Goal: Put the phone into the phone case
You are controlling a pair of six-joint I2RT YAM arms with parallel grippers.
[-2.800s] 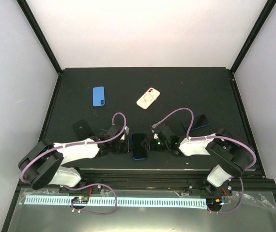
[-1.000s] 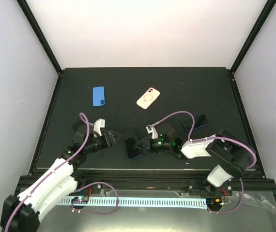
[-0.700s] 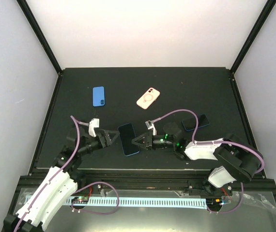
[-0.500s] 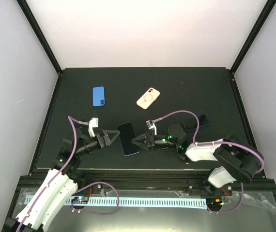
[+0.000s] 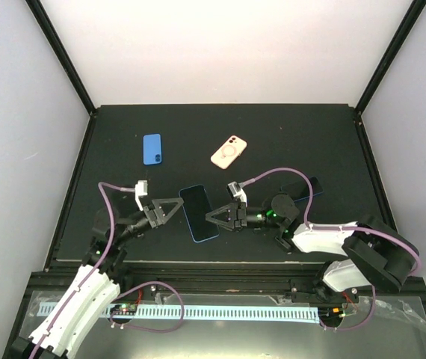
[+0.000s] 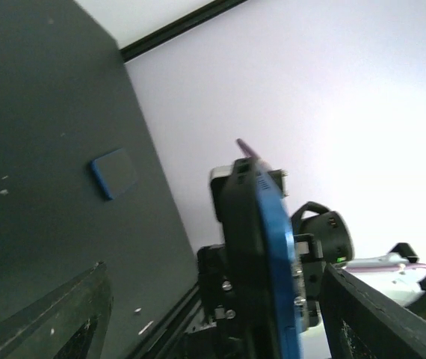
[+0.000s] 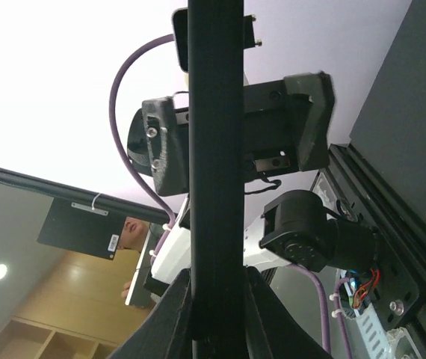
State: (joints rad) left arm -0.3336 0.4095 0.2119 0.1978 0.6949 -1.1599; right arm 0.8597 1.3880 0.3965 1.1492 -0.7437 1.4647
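Across the black table, the pink phone case lies back up, well apart from both arms. The phone, flat on the table seconds ago, is now lifted, clamped by the right gripper. The left gripper has come alongside with its jaws apart, so a handover looks likely
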